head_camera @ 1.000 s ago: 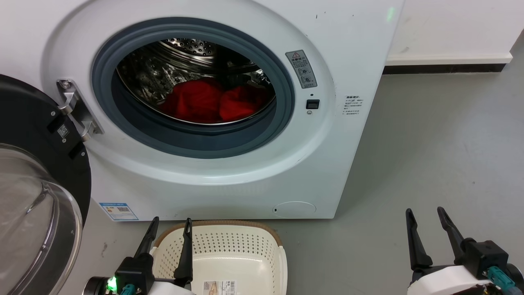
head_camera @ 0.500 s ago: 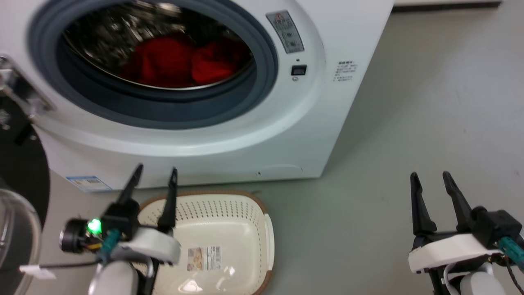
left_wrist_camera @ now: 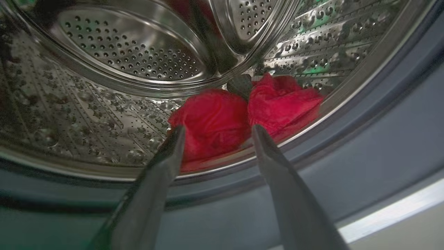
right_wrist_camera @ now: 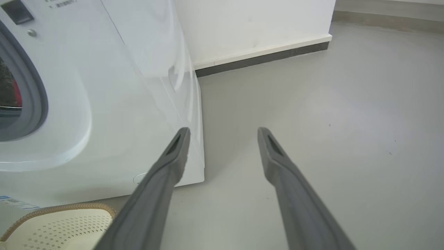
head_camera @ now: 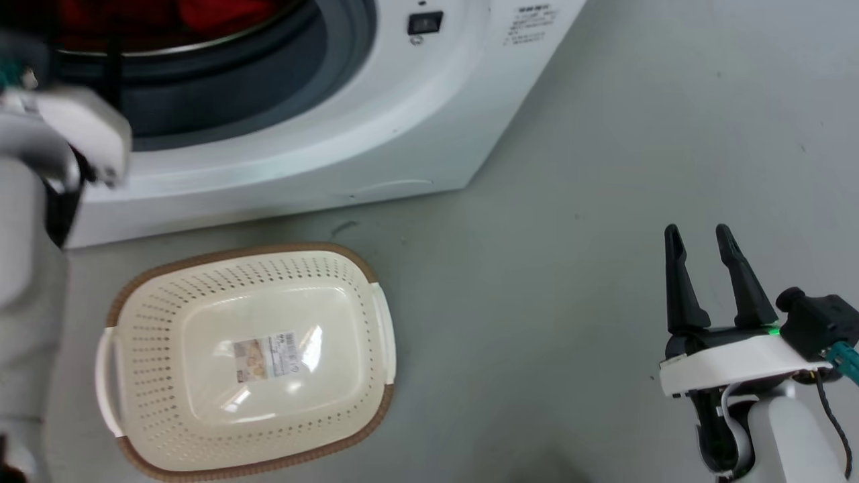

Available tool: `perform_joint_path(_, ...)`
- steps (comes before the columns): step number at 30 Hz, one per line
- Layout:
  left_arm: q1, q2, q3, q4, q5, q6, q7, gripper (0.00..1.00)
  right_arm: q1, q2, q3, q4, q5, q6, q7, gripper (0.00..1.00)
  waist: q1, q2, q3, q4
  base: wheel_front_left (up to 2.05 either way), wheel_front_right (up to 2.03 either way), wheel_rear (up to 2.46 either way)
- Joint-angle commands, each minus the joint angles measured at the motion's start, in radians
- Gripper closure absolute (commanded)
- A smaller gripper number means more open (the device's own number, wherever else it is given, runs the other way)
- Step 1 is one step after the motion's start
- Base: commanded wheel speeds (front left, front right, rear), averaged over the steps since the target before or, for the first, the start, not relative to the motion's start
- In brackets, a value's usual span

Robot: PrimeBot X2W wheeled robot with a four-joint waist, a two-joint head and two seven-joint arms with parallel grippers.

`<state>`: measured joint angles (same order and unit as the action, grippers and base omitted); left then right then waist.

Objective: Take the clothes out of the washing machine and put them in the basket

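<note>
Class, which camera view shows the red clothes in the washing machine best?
The left wrist view: both clothes lie plainly in the drum. The head view catches a red strip at its top edge; the right wrist view, a red sliver.

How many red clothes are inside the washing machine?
2. One red bundle lies low in the steel drum, straight ahead of the open left gripper. The other red bundle sits close beside it, to its right in the left wrist view. More might hide underneath.
</note>
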<state>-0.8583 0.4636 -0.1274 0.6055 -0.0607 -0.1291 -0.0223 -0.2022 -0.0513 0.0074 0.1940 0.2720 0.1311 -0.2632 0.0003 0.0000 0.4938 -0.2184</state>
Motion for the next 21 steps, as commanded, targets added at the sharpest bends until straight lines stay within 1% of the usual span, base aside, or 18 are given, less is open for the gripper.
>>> perform_joint_path(1,-0.047,0.019,-0.029,0.011,-0.011,-0.001,0.028,0.0,-0.022,0.002,0.001,-0.005,0.011,-0.001,-0.002,0.0,-0.0003,0.0,0.065,-0.05,0.0,0.0,0.0)
perform_joint_path(3,-0.149,0.077,-0.097,0.039,-0.031,-0.001,0.118,0.0,-0.035,0.002,0.008,-0.003,0.037,-0.001,-0.002,0.0,-0.0003,0.0,0.1,-0.067,0.0,0.0,0.0)
perform_joint_path(4,-0.204,0.098,-0.133,0.048,-0.047,-0.001,0.161,0.0,-0.042,0.002,0.01,-0.006,0.048,-0.001,-0.002,0.0,-0.0003,0.0,0.12,-0.074,0.0,0.0,0.0)
perform_joint_path(8,-0.392,0.167,-0.253,0.083,-0.09,0.0,0.319,0.0,-0.064,0.002,0.021,-0.031,0.087,-0.001,-0.002,0.0,-0.0003,0.0,0.188,-0.099,0.0,0.0,0.0)
perform_joint_path(10,-0.471,0.196,-0.304,0.101,-0.117,0.0,0.372,0.0,-0.072,0.002,0.032,-0.049,0.103,-0.001,-0.002,0.0,-0.0003,0.0,0.211,-0.116,0.0,0.0,0.0)
perform_joint_path(13,-0.581,0.24,-0.353,0.126,-0.155,0.0,0.45,0.0,-0.079,0.002,0.054,-0.078,0.134,-0.001,-0.002,0.0,-0.0003,0.0,0.247,-0.149,0.0,0.0,0.0)
perform_joint_path(15,-0.641,0.259,-0.366,0.156,-0.188,0.0,0.505,0.0,-0.086,0.002,0.063,-0.101,0.15,-0.001,-0.002,0.0,-0.0003,0.0,0.268,-0.166,0.0,0.0,0.0)
perform_joint_path(18,-0.741,0.276,-0.364,0.19,-0.224,0.0,0.596,0.0,-0.081,0.003,0.087,-0.14,0.14,-0.001,-0.002,0.0,-0.0003,0.0,0.308,-0.185,0.0,0.0,0.0)
perform_joint_path(21,-0.812,0.282,-0.394,0.207,-0.231,0.0,0.67,0.0,-0.07,0.002,0.104,-0.163,0.151,-0.001,-0.002,0.0,-0.0003,0.0,0.341,-0.203,0.0,0.0,0.0)
